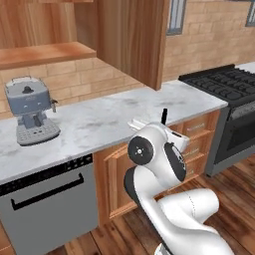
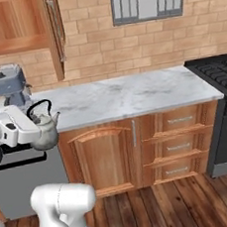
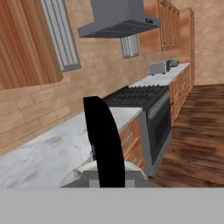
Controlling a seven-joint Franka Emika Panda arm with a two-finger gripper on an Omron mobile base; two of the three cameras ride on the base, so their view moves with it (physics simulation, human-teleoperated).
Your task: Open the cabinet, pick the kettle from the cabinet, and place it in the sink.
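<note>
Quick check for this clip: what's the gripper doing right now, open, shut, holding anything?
Gripper: shut on the kettle, gripping its black handle and carrying it in front of the marble counter.

One kettle (image 2: 43, 129), beside espresso machine (image 2: 6, 84). One espresso machine. One dishwasher (image 1: 47, 206), below espresso machine. One stove (image 2: 220, 76), far right of espresso machine. Three drawers (image 2: 175, 145), stacked, between dishwasher and stove. One range hood (image 3: 114, 22). One toaster (image 3: 158, 67), beyond stove.
</note>
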